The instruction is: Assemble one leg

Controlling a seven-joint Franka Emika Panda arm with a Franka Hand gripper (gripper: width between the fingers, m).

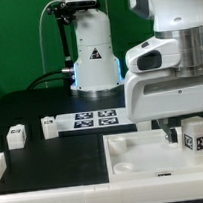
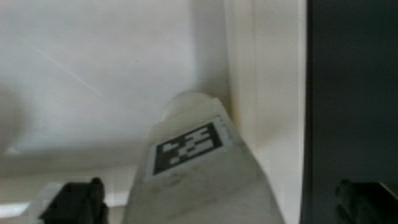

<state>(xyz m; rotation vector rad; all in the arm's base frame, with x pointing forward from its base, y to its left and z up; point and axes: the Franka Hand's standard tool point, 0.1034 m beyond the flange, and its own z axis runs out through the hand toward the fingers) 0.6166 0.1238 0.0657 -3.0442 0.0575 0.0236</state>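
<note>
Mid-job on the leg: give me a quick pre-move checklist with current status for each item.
1. Leg between the fingers: ok, wrist view shows it there.
2. Firm grip on leg: not yet, gripper is open.
3. Gripper over the tray: ok.
4. Leg seated in the tray: cannot tell.
5. Marker board apart from the arm: ok.
6. Spare block on table, out of the way: ok.

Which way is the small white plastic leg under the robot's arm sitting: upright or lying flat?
Upright: the small white plastic leg stands on end over the large white tray, its marker face vertical.
</note>
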